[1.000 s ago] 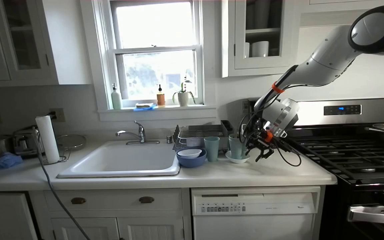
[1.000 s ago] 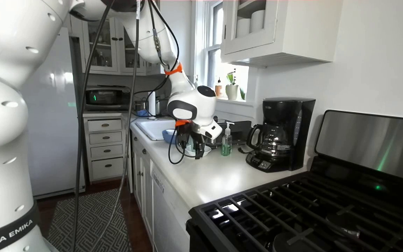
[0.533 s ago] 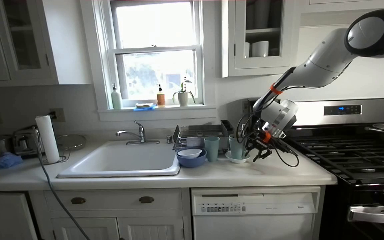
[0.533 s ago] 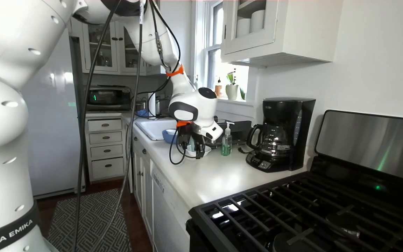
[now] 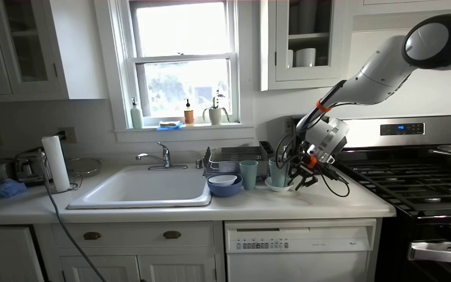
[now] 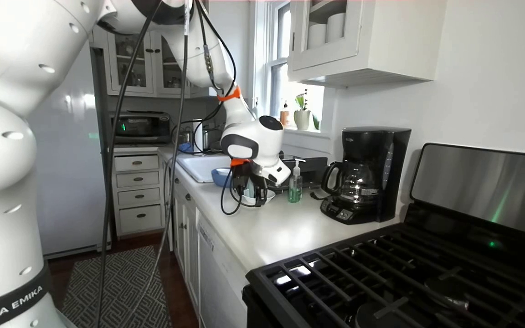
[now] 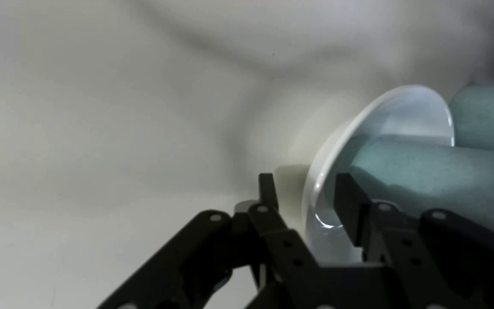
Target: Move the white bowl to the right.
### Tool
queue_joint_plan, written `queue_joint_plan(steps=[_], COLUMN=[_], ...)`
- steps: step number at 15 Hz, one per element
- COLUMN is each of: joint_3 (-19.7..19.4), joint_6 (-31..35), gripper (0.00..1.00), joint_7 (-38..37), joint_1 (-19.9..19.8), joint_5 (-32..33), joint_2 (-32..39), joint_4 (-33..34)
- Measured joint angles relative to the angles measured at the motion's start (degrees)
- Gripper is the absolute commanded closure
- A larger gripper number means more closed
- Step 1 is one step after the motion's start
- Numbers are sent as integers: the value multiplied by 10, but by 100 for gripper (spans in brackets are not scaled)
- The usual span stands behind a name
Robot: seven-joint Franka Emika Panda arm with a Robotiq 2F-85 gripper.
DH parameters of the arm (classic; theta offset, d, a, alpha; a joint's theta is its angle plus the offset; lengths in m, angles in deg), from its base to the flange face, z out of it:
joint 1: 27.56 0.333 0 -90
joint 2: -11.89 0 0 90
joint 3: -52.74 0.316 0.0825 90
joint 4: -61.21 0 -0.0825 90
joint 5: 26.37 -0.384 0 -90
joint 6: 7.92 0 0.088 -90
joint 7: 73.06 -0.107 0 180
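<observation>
A shallow white bowl stands on the counter with a tall teal cup in it. In the wrist view the white bowl shows its near rim, with the teal cup inside. My gripper is open, with one finger outside the rim and the other over the bowl's inside, beside the cup. The gripper is low at the bowl's right side. A second teal cup stands to the left. Another small white bowl sits in a blue bowl.
A dish rack stands behind the cups, and the sink lies left of the blue bowl. A green soap bottle and a black coffee maker stand near the wall. The stove borders the counter.
My gripper has shifted slightly left and down, closer over the white bowl's rim. The bowl and cups have not visibly moved.
</observation>
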Motion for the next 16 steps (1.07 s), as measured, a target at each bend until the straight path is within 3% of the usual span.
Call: queue_joint_plan(steps=[6,8,16], joint_3=[4,6,9], joint_6=[-2,-8,-50], gripper=[97,93,95], joint_7=[0,0,9], joint_1=[-4,-8,-30], joint_5=[-29,-41,-68], joint_2=[17,19,22], joint_4=[17,24,30])
